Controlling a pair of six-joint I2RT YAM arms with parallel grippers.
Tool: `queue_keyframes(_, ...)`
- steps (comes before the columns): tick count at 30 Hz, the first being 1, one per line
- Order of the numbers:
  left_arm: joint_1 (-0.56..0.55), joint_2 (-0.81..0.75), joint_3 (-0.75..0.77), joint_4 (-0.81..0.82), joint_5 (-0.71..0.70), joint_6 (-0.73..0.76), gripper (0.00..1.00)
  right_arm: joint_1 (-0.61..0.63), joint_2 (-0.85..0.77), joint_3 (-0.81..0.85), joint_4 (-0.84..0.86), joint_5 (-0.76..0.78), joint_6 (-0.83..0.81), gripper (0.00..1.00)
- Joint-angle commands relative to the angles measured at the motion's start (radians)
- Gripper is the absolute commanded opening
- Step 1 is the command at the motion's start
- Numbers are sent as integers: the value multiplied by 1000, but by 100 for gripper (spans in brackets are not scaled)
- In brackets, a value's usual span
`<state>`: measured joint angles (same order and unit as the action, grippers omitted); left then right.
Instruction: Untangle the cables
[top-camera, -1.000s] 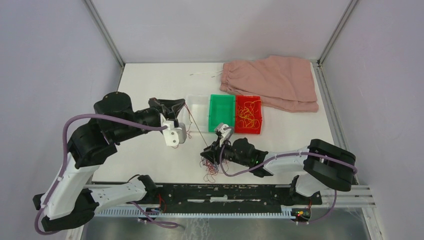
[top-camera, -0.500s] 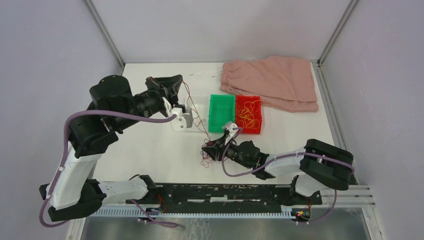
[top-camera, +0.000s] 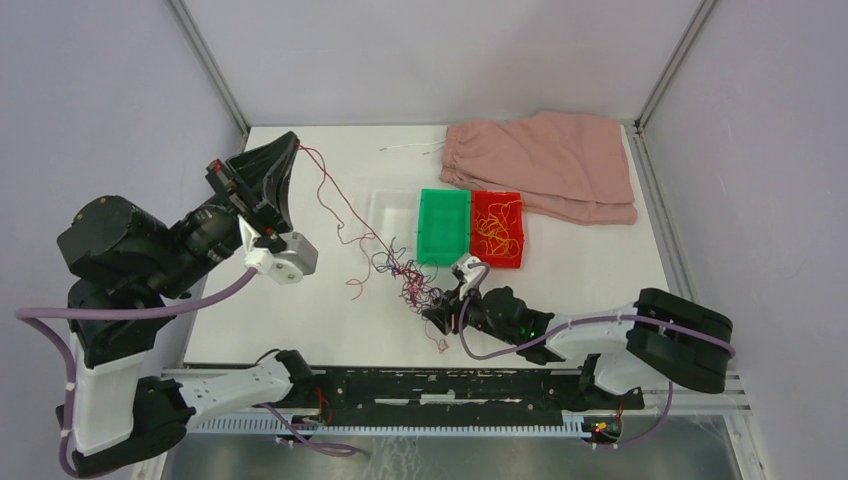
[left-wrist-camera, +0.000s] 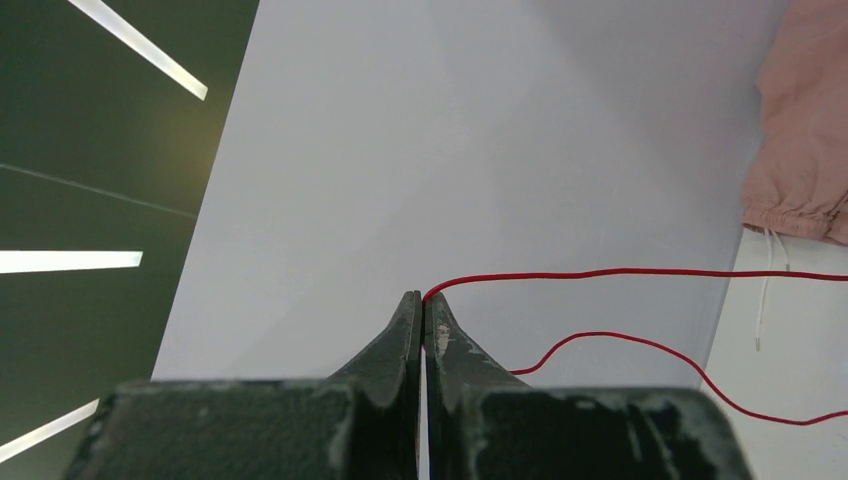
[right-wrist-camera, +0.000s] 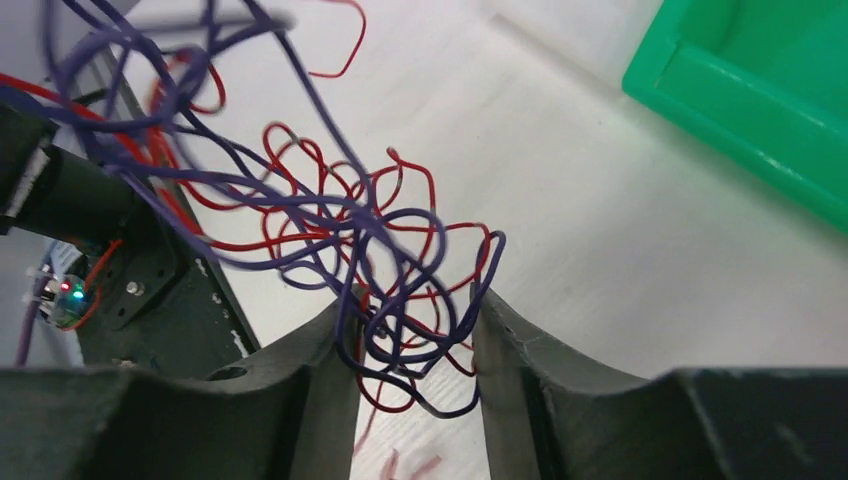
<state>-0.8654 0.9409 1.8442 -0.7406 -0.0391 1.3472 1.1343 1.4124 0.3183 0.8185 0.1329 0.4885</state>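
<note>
We hold the black two-finger left gripper raised over the far left of the white tabletop. Its jaws are pressed flat together on one thin red wire, which leaves the tips to the right. From there the strand slants down across the table towards the right arm. It ends in the tangled clump of red and dark purple cables, which sits near the middle of the table towards the near edge.

The black right gripper lies low, just beside the clump on its near right. Its jaws stand apart with part of the clump gripped between them. So the right arm is the nearer one to the knot, and the left holds only the far end of the line.

We judge that the coming move turns on that line. Pulling the left end up and to the left, away from the clump, should draw the red strand free, provided the right jaws pin the rest. There is open room to the left and on the far side. On the right, the green plastic bin and the red plastic bin holding yellow-orange wires sit near the clump, with the pink cloth beyond. The black front rail lies close in front of the right gripper, on its near side
</note>
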Motion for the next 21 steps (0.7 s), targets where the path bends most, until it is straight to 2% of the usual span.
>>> queue_keyframes(1,3,-18,-51,75,23,-10,3,4,-98,72,-120,-15,-28,42)
queue_keyframes(4,4,-23,-52,57,5,-4,3,4,-140,96,-171,-13,-35,25)
queue_keyframes(5,4,-25,-53,51,-5,3,3,4,-153,100,-194,-10,-38,24)
queue_keyframes(8,4,-30,-55,47,-61,43,3,4,-201,97,-252,23,-45,26)
queue_keyframes(11,4,-32,-50,56,-127,69,3,3,-249,71,-291,54,-58,36)
queue_keyframes(17,4,-34,-38,53,-194,124,3,2,-260,62,-378,79,-53,33)
queue_keyframes(21,4,-30,-4,56,-214,141,3,2,-275,32,-370,96,-38,40)
